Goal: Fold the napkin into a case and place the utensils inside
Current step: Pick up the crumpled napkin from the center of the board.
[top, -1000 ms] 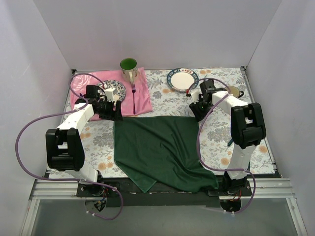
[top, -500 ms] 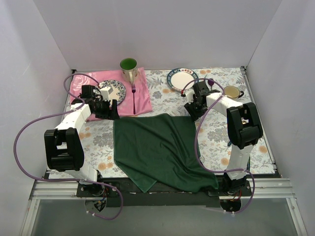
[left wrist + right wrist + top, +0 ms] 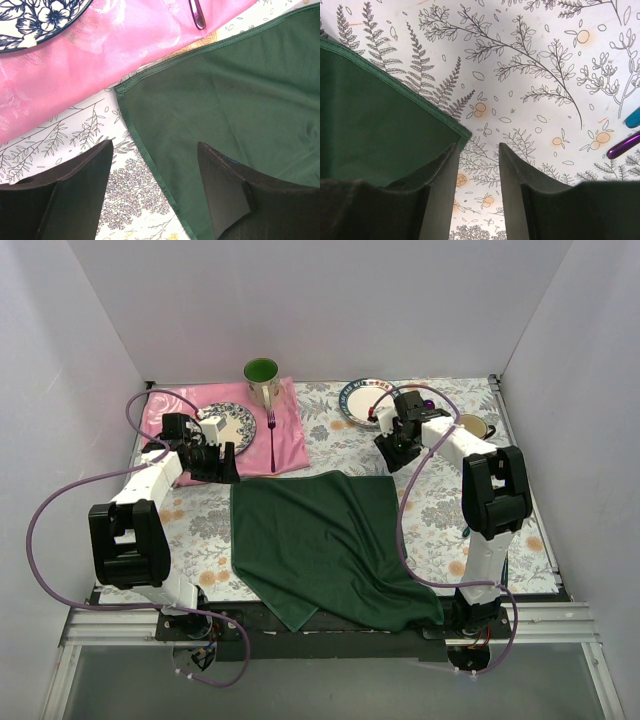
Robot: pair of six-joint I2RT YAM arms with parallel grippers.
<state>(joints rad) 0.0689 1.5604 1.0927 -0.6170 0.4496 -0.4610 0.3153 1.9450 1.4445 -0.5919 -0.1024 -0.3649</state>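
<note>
napkin (image 3: 325,545): dark green, spread open on the floral table cover (image 3: 340,440). Its near side droops over the table's front edge and is a bit rumpled at the near right.
left gripper (image 3: 155,185): down low at the napkin's far left corner with the fingers wide apart. One finger (image 3: 227,185) is over the green cloth, the other is over bare cover, and the hem runs between them. Nothing is pinched.
right gripper (image 3: 477,187): at the napkin's far right corner, fingers apart but with a narrower gap. The corner tip sits just beside one finger (image 3: 440,185). Only floral cover shows in the gap, so it has no grip on anything.
pink cloth (image 3: 290,445): just beyond the napkin's far left corner, with a thin strip of cover between the two.
patterned plate (image 3: 248,428): on the pink cloth, beyond the napkin's far left corner.
pink fork (image 3: 271,440): on the pink cloth too, its handle end pointing at the napkin's far edge.
green mug (image 3: 262,375): well beyond the napkin's far edge.
white plate (image 3: 347,400): beyond the napkin's far right corner, apart from it.
purple spoon (image 3: 622,145): out past the napkin's far right corner. The right wrist view only catches the handle end.
</note>
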